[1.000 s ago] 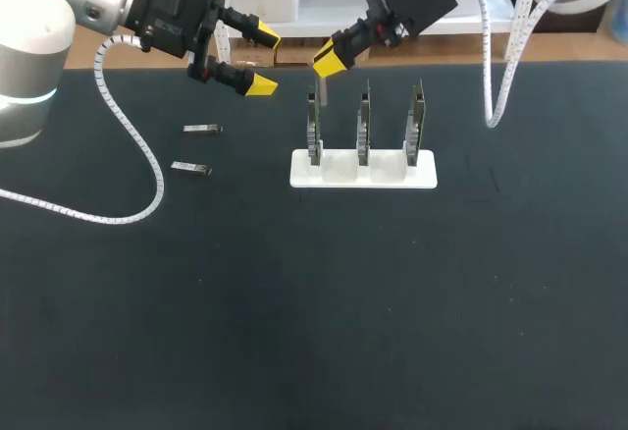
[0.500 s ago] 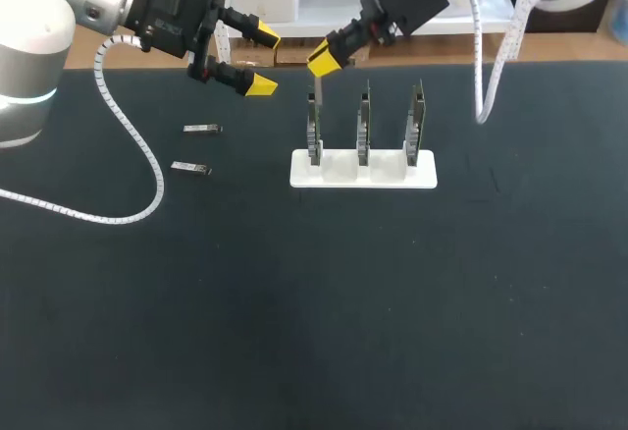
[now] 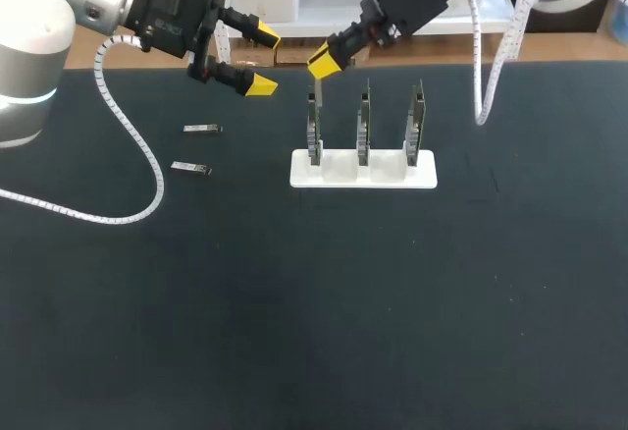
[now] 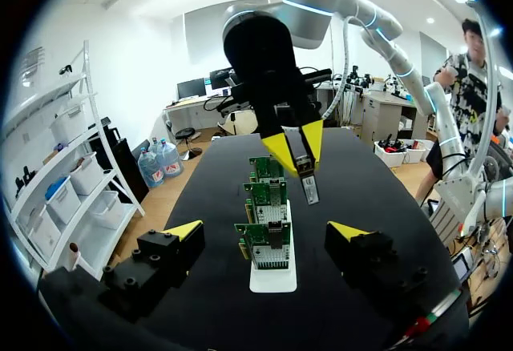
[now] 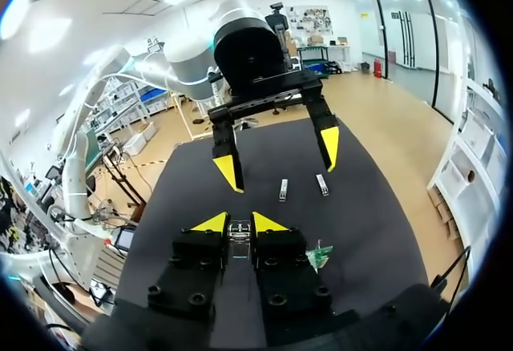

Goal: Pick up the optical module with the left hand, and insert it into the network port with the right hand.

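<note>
A black table [image 3: 324, 312] seen from above, with two robot arms coming in at its far edge. The right end effector [image 3: 325, 61] has its yellow-tipped fingers pressed together, pinching the optical module [image 3: 321, 89], a slim metal bar that hangs down from the fingertips. The module is in the air, just over the top edge of the leftmost of three green circuit boards [image 3: 313, 126]; whether it touches that board cannot be told. The boards stand upright side by side in a white holder [image 3: 363, 171] near the middle of the far half of the table. From the left wrist camera the boards line up one behind another, and the module hangs tilted above the row. The left end effector [image 3: 263, 58] hovers above the table beside the right one, on the side away from the boards, with its fingers spread wide and nothing between them. Two spare modules [image 3: 202, 129] lie flat on the table below and on the near side of the left end effector, near each other but apart, and well apart from the holder.
</note>
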Available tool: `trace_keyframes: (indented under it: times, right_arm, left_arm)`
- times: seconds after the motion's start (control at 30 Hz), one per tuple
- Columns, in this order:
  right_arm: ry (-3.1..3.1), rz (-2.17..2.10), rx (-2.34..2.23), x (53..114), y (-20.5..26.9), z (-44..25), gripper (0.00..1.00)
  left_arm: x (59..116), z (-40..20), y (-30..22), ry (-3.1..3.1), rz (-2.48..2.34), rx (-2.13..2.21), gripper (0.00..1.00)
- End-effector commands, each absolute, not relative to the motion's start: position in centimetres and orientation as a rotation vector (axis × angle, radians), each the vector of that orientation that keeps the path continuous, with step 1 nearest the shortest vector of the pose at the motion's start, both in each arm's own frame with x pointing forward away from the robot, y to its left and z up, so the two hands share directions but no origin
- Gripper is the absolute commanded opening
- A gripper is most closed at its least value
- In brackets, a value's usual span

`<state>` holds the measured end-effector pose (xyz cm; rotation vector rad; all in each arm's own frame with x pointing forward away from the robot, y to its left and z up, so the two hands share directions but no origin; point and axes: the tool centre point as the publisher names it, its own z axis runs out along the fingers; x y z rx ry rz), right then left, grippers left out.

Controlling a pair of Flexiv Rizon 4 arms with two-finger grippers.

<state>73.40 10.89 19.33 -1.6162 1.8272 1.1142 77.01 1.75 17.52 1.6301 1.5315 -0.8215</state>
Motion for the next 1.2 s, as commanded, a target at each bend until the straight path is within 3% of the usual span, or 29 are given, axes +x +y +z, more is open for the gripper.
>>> trace_keyframes:
  times: [0.03,1.2]
  right_arm:
    - [1.833,1.114,-1.614,73.5,10.8,19.3,0.0]
    - [1.811,1.138,-1.634,75.6,11.1,18.8,0.0]
  left_arm:
    - [77.2,17.6,1.7,1.537,-0.823,1.636,1.0]
    - [77.2,17.6,1.7,1.537,-0.823,1.636,1.0]
